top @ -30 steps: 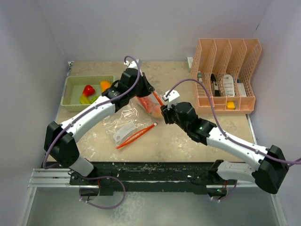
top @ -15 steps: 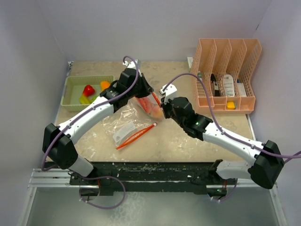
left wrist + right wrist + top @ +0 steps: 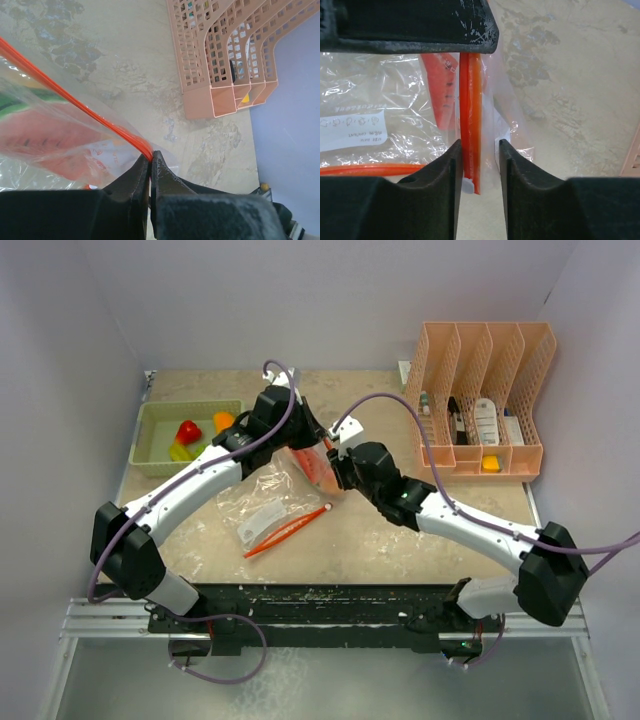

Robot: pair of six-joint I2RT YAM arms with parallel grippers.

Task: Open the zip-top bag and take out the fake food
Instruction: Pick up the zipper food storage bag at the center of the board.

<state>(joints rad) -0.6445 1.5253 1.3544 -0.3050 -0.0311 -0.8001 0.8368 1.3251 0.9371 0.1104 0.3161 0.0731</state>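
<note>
The clear zip-top bag [image 3: 318, 472] hangs above the table by its orange zip strip [image 3: 85, 107], with my left gripper [image 3: 150, 156] shut on that strip. Red and green fake food [image 3: 45, 137] shows through the plastic. My right gripper [image 3: 479, 150] is open, its fingers standing either side of the strip's lower end [image 3: 470, 125], where a small white slider [image 3: 467, 186] sits. The strip lies against the left finger [image 3: 451, 165]. In the top view my right gripper [image 3: 336, 468] meets the bag just below my left gripper [image 3: 303, 443].
A second clear bag [image 3: 262, 512] with an orange strip lies flat in front. A green tray [image 3: 150, 455] at the back left holds red, orange and yellow-green toy food [image 3: 188, 430]. A pink file organizer [image 3: 485, 405] stands at the back right.
My right gripper has moved left and away from me, up to the hanging bag, and now straddles the zip strip's end. The left gripper has kept its hold almost in place.
</note>
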